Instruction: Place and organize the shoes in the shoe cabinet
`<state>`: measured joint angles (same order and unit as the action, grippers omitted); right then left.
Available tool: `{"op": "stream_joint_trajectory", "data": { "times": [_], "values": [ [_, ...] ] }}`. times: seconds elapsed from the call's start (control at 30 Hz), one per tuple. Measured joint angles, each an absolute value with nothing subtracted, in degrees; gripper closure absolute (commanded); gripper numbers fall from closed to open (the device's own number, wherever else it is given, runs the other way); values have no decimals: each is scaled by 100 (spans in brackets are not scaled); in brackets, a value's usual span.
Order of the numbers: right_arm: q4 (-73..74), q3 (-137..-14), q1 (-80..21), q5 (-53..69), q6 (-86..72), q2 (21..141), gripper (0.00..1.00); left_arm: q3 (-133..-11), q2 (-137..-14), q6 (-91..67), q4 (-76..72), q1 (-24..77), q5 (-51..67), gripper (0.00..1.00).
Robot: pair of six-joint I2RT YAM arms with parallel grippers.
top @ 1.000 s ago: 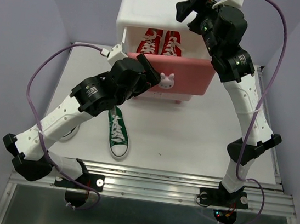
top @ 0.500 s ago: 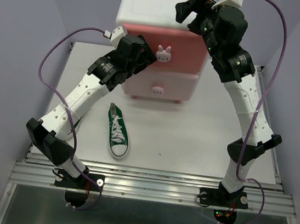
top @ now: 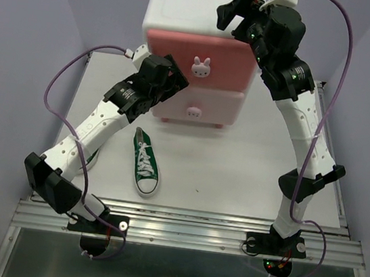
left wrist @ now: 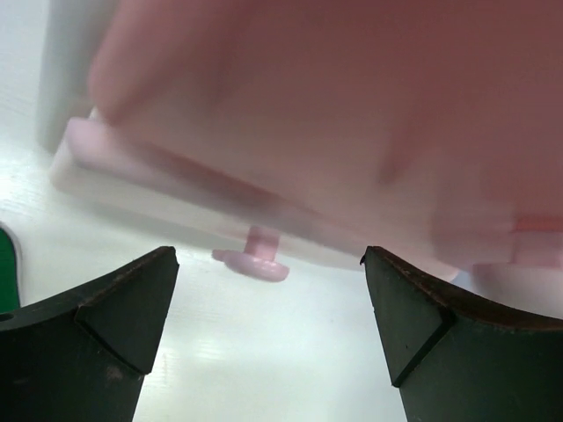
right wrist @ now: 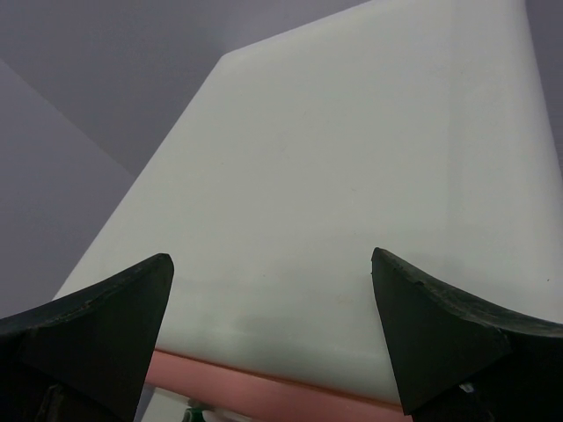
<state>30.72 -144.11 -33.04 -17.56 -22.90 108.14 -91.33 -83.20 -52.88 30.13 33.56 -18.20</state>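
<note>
Since a second earlier, the upper drawer (top: 216,54) had gone from pulled out, with the red pair lying inside, to shut flush in the shoe cabinet (top: 189,6). The left pincer (top: 177,83) had drawn back from that front and sat lower, at the cabinet's left front corner.

Left to right in the overhead view:
- One green shoe (top: 145,163) lay on the table (top: 249,167) near the left arm, toe toward the arm bases and heel close to the cabinet.
- Both drawer fronts were closed, each bunny knob (top: 201,66) facing forward.
- The right pincer (top: 232,11) hung over the right side of the cabinet top.

The left wrist view added what the overhead view could not show. The left pincer (left wrist: 264,343) was spread with nothing between its fingers. A blurred pink front stood close ahead, and a small pink knob stuck out from the lower drawer's front. A green sliver (left wrist: 5,268) showed at the left edge, too little to identify.

The right wrist view showed the right pincer (right wrist: 273,343) spread above the white top. Contact with the top could not be determined.
</note>
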Motion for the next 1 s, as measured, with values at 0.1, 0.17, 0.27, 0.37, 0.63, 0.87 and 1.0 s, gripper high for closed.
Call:
{"op": "stream_joint_trajectory", "data": {
  "times": [0.1,0.17,0.27,0.37,0.63,0.87,1.0],
  "values": [
    [3011,-14405,-3301,-1804,-2198,10816,0,-8558,-7924,-5312,2989,3483,-1885,1],
    [2917,-14381,-3299,-1846,-2108,10829,0,-8344,-7675,-5308,2980,3671,-1927,1],
    [2655,-14470,-3295,-1911,-1885,10997,0,-8025,-7341,-5308,2980,4110,-1957,1],
    [2423,-14481,-3293,-1907,-1772,11104,0,-7850,-7354,-5310,2928,4495,-1933,1],
    [2023,-13972,-3267,-1793,-1704,10901,0,-7022,-8132,-5356,2412,4748,-1745,1],
    [1815,-13666,-3262,-1734,-1566,10753,0,-7048,-8733,-5048,1778,4635,-1844,1],
    [1765,-13598,-3262,-1728,-1500,10726,0,-7218,-9262,-4740,1559,4515,-1870,1]
  ]
}}
